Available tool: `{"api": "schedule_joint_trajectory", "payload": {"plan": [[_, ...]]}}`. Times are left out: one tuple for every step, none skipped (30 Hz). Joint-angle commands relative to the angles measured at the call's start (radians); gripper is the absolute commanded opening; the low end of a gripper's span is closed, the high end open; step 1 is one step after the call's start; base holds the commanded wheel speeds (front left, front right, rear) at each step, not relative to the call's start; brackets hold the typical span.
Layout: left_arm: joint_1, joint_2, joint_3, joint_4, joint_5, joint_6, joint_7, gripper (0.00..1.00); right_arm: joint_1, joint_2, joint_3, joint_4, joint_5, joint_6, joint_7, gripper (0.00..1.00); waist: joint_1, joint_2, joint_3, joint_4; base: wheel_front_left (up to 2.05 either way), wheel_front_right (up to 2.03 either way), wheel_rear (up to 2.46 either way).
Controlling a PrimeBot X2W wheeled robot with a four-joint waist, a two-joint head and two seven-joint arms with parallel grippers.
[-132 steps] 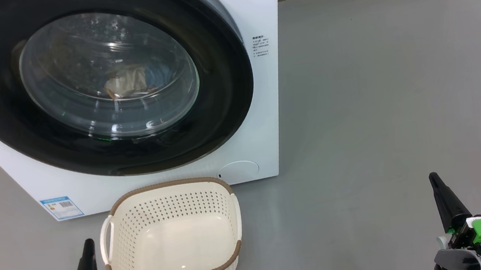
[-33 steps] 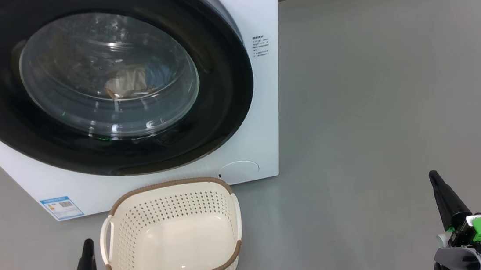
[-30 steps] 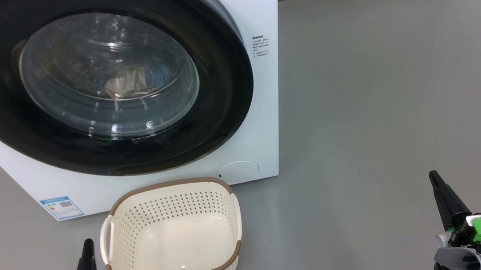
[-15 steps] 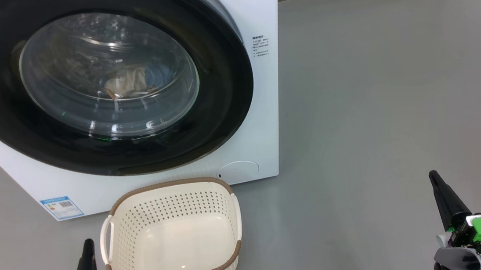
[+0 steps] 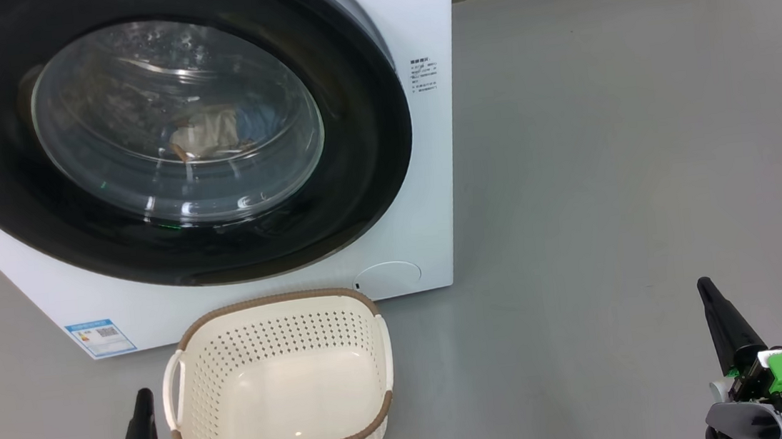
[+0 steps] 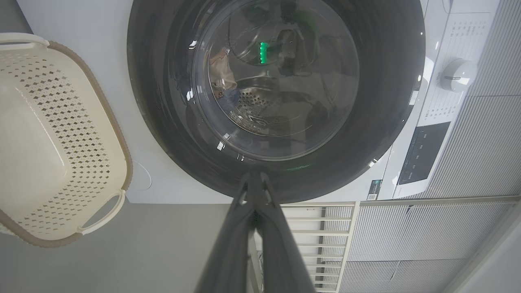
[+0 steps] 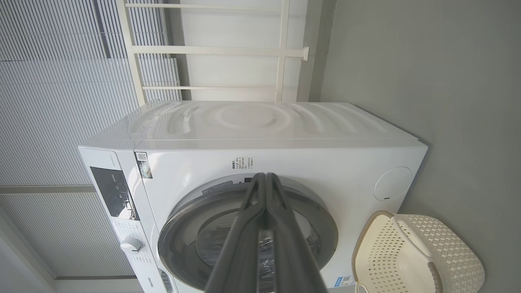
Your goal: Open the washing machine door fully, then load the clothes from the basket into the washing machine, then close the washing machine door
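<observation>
Dark left gripper [image 5: 142, 400], fingers together, beside cream perforated plastic basket [image 5: 271, 300], dark right gripper [image 5: 705, 287] likewise, both aimed at white washing machine [image 5: 416, 9].

You are seeing the basket [image 5: 266, 299] sitting on the floor [image 5: 611, 191] just in front of the washing machine [image 5: 414, 16], below its door [image 5: 369, 143]; the clothes [image 5: 207, 133] are lying inside the machine behind that door.

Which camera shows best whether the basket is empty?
Head view: it looks down into the basket, whole floor bare. Left wrist view crops its inside at the edge; right wrist view shows mostly its outer wall.
</observation>
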Motion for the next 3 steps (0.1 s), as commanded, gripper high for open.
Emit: {"api": "schedule_joint_trajectory", "payload": {"plan": [[-0.042, 0.009, 0.033, -0.031, -0.007, -0.007, 0.007, 0.00, -0.044, -0.015, 0.020, -0.025, 0.006, 0.003, 0.007, 0.00, 0.0000, 0.0000, 0.000, 0.000, 0.00, 0.00, 0.00], [-0.042, 0.009, 0.033, -0.031, -0.007, -0.007, 0.007, 0.00, -0.044, -0.015, 0.020, -0.025, 0.006, 0.003, 0.007, 0.00, 0.0000, 0.0000, 0.000, 0.000, 0.00, 0.00, 0.00], [-0.042, 0.009, 0.033, -0.031, -0.007, -0.007, 0.007, 0.00, -0.044, -0.015, 0.020, -0.025, 0.006, 0.003, 0.007, 0.00, 0.0000, 0.0000, 0.000, 0.000, 0.00, 0.00, 0.00]]}}
